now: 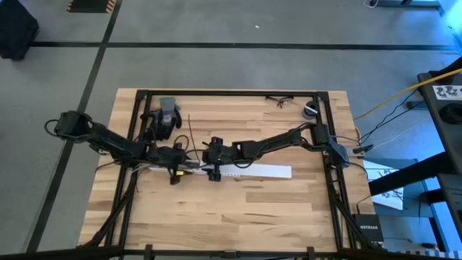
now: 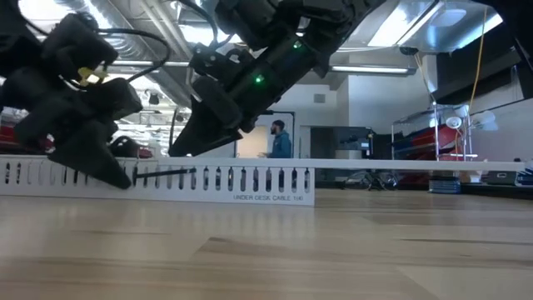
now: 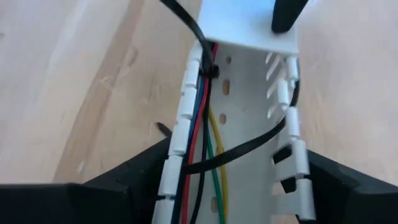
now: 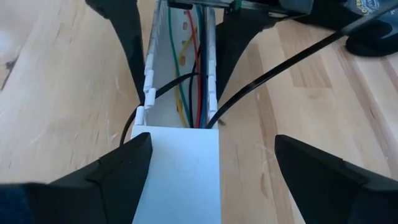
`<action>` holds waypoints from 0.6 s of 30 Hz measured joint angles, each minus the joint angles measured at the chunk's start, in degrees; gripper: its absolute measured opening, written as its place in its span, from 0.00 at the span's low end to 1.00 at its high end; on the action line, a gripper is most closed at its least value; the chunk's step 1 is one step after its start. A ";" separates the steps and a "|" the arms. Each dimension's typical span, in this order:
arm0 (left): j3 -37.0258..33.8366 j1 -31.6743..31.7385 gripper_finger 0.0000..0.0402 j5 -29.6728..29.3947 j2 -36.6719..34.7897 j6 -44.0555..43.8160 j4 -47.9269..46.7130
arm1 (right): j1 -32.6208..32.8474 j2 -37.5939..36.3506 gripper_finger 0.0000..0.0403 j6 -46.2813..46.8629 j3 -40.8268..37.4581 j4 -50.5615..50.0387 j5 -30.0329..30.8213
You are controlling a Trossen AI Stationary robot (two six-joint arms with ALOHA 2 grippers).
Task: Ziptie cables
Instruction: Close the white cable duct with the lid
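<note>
A white slotted channel (image 1: 253,171) lies across the table's middle. In it run the cables (image 3: 208,155), red, blue, green, yellow and dark. One black ziptie (image 3: 249,146) loops loosely across the channel through its slots. Another ziptie (image 3: 209,70) is cinched round the cables, and its tail rises out of the channel. My left gripper (image 1: 175,167) (image 3: 239,152) is open, one finger on each side of the channel near its left end. My right gripper (image 1: 214,172) (image 4: 212,142) is open wide over the covered stretch (image 4: 180,174). My left gripper comes slanting down along the channel; its fingers (image 3: 134,177) stand close against the two slotted walls (image 3: 177,134), but I cannot tell whether they touch. My right gripper has one finger (image 4: 124,165) right beside the channel's covered part; whether it touches I cannot tell. The other finger stands well clear.
A grey glove-like thing (image 1: 167,112) lies at the far left, with glasses (image 1: 280,100) and a small roll (image 1: 310,110) at the far right. A black frame (image 1: 231,92) rims the table. The near half of the wood is bare. A person (image 2: 279,137) stands far behind.
</note>
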 joint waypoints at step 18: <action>-4.34 -0.06 0.62 0.53 -1.04 1.83 14.82 | 0.02 0.15 0.83 0.46 -0.07 2.24 -0.17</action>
